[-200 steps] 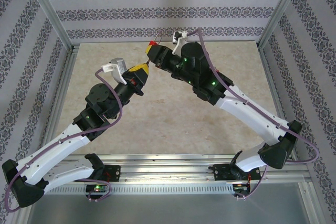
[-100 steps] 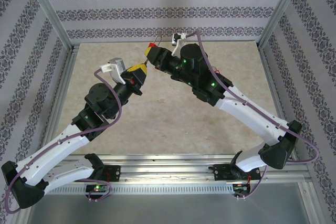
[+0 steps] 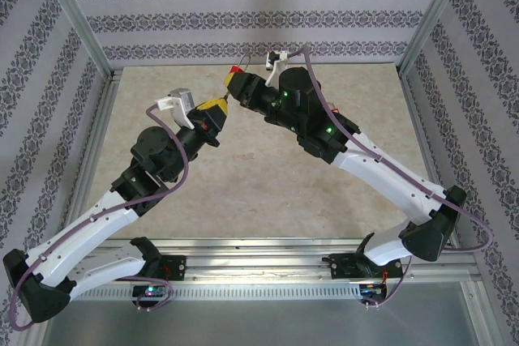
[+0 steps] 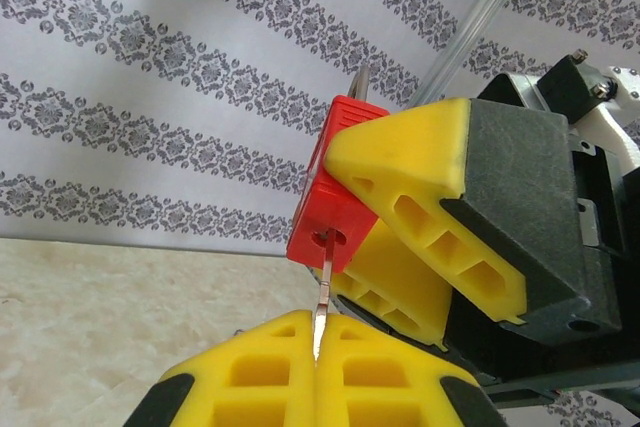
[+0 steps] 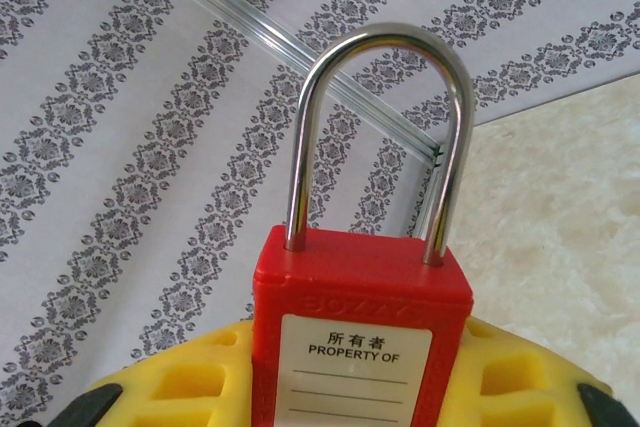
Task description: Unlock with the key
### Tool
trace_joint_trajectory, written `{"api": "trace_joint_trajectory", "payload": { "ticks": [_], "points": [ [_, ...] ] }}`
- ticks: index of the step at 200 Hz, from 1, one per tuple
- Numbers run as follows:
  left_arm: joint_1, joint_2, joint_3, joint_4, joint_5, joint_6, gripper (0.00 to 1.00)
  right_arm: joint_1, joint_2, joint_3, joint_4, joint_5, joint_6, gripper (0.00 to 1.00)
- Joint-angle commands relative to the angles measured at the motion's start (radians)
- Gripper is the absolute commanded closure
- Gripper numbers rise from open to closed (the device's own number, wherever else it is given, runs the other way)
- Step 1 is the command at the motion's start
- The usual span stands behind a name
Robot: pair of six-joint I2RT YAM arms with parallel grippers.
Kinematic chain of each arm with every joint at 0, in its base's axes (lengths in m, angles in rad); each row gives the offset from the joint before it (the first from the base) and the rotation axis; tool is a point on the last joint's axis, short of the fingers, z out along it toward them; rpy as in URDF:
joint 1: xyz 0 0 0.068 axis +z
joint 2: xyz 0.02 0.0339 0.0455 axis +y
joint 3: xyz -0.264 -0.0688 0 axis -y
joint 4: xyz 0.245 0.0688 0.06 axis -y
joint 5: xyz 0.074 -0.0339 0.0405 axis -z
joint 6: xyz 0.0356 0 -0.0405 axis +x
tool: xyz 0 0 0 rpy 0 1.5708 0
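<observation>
**Status: key in keyway, lock not yet opened.**

1. Table: the marble-patterned surface lies well below the padlock. Nothing rests on it beneath the lock.
2. Arms: the left arm and right arm both reach up and inward and meet at the padlock, which is held in mid-air above the far half of the table.
3. Right gripper: its yellow fingers are clamped on the two narrow sides of the padlock body. The shackle points sideways, across the line of the fingers.
4. Left gripper: its fingers are pressed fully together just below the padlock and pinch the key by its lower end.
5. Padlock: a red safety lock with a white "PROPERTY OF" label. It is carried upright in the right wrist view.
6. Shackle: both steel legs are seated in the top of the red body. On this evidence the lock is judged to be locked.
7. Key: the thin metal blade rises from the left fingers and its tip enters the keyway in the underside of the padlock. The depth of insertion cannot be determined.

**Done:** padlock picked up and steadied; key picked up, aligned and entered.
**Left:** seat the key fully if needed, turn it, and confirm that the shackle releases.
</observation>
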Motion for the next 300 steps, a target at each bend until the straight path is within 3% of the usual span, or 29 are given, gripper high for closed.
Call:
{"api": "trace_joint_trajectory", "payload": {
  "ticks": [1,39,119,216,248,300],
  "points": [
    [0.024,0.014,0.047,-0.044,0.067,0.029,1.0,0.019,0.007,0.019,0.003,-0.102,-0.03,1.0],
    [0.029,0.014,0.073,-0.097,0.063,0.105,1.0,0.01,0.012,0.009,-0.003,-0.136,0.012,1.0],
    [0.029,0.06,0.047,-0.017,0.114,0.199,1.0,-0.018,0.044,0.001,0.059,-0.242,0.181,1.0],
    [0.032,0.057,0.09,-0.2,0.065,0.437,1.0,-0.042,0.048,-0.022,0.045,-0.27,0.259,1.0],
    [0.038,0.075,0.115,-0.229,0.041,0.431,1.0,-0.041,0.051,-0.023,0.052,-0.279,0.261,1.0],
    [0.084,0.094,0.082,-0.077,0.087,0.315,1.0,-0.017,0.054,-0.028,0.044,-0.261,0.263,1.0]
  ]
}}
